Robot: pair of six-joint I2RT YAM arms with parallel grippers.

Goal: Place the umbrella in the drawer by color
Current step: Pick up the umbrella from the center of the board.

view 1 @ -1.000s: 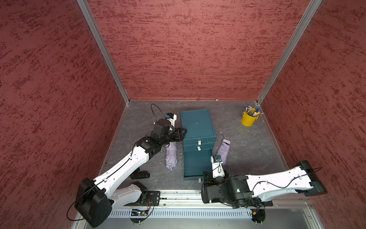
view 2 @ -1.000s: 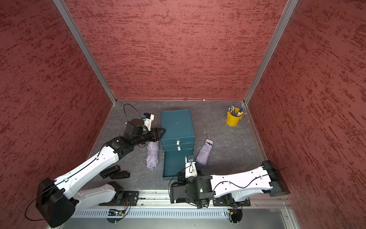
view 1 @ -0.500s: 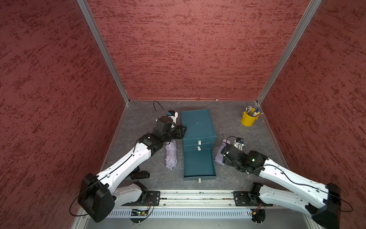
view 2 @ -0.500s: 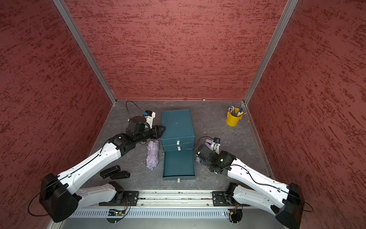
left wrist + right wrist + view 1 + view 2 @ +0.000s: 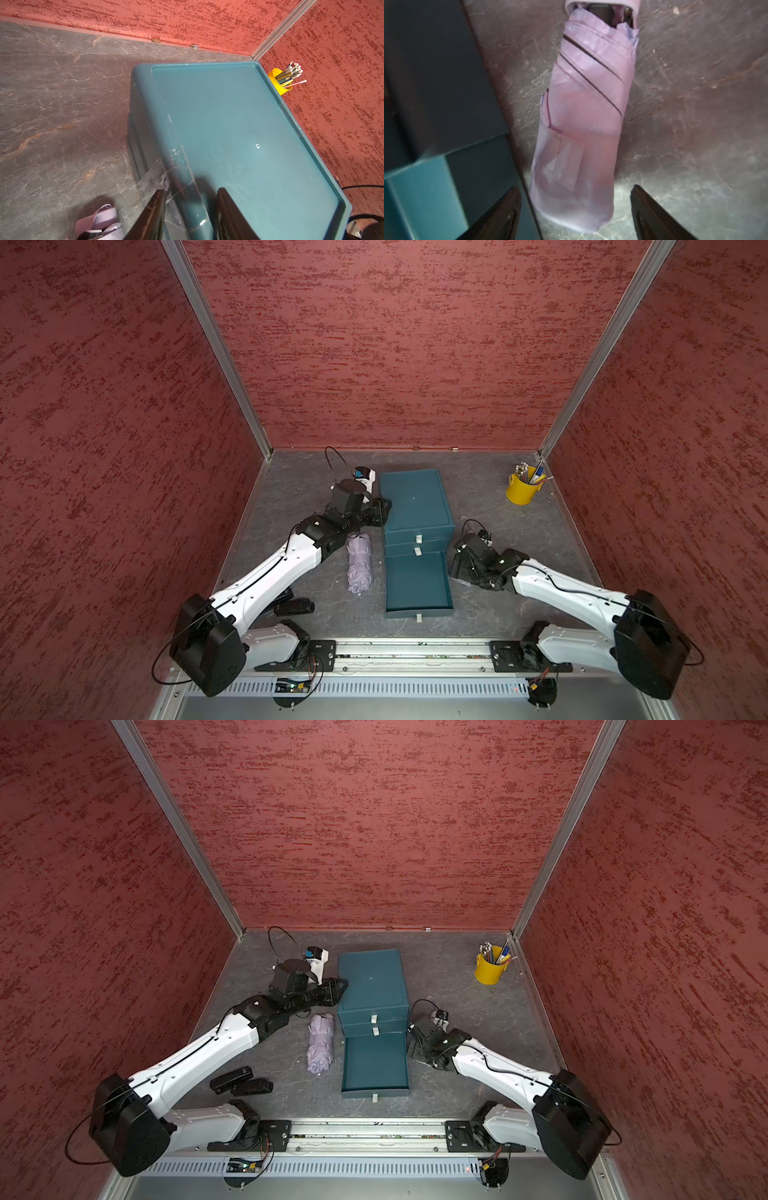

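From above the right arm (image 5: 561, 589) hides the umbrella (image 5: 583, 116) that its wrist view shows on the table (image 5: 695, 104) beside the cabinet (image 5: 415, 497), between the jaws of the wide-open, empty right claw (image 5: 576, 187); the left claw (image 5: 191, 190) straddles the cabinet's rim, part-open, grip unclear, near a second umbrella (image 5: 359, 562).
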